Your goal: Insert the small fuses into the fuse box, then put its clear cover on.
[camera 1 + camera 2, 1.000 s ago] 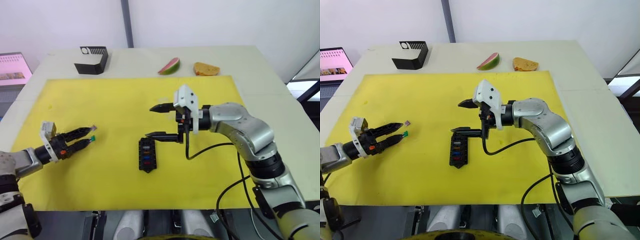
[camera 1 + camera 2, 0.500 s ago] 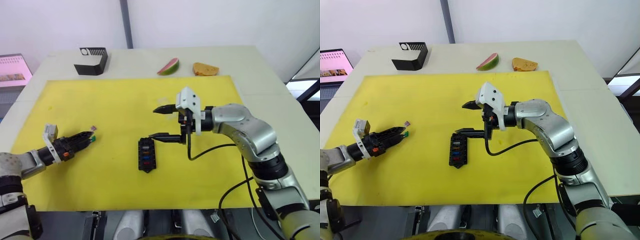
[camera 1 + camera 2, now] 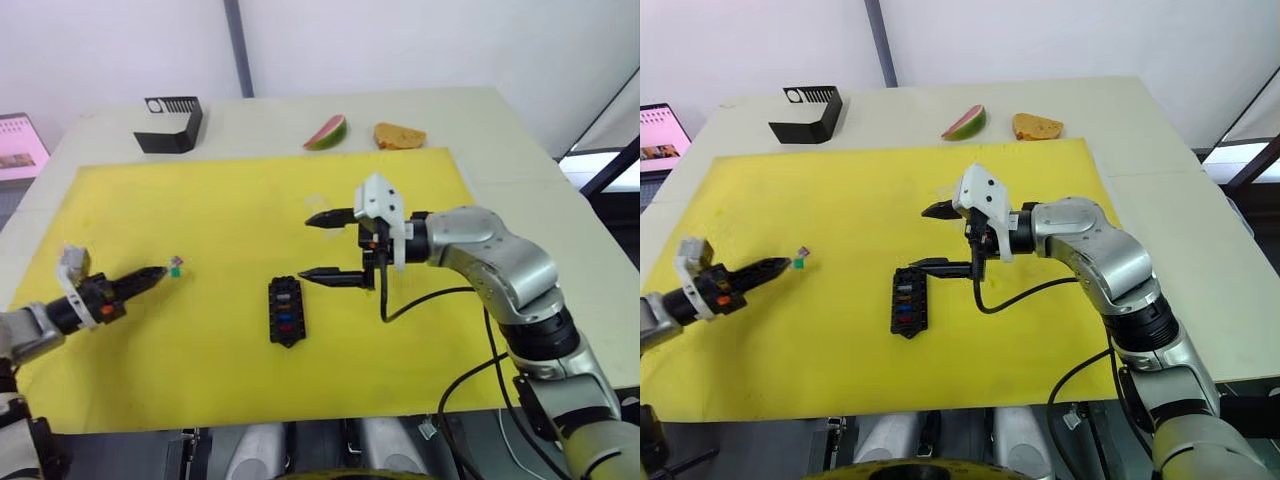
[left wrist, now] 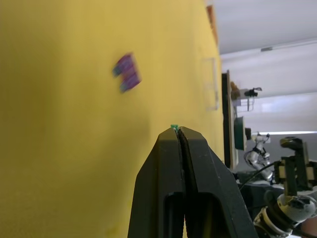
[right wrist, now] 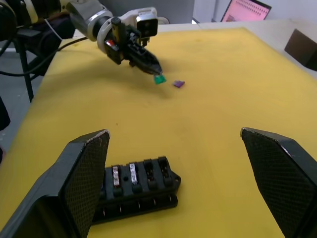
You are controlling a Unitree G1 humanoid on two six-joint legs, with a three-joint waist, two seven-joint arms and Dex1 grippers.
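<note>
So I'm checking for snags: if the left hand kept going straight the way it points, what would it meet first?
Probably the purple fuse, lying on the yellow mat just beyond the left hand and its green fuse; depth is uncertain.

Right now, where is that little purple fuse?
The purple fuse lies loose on the yellow mat, on the robot's left side. It sits just beyond the green fuse pinched in the left tool, well left of the fuse box.

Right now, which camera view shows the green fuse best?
The right wrist view: the green fuse shows plainly at the tip of the left gripper, beside the purple fuse. In the left wrist view only a green sliver peeks out. In both eye views it is a tiny dot.
</note>
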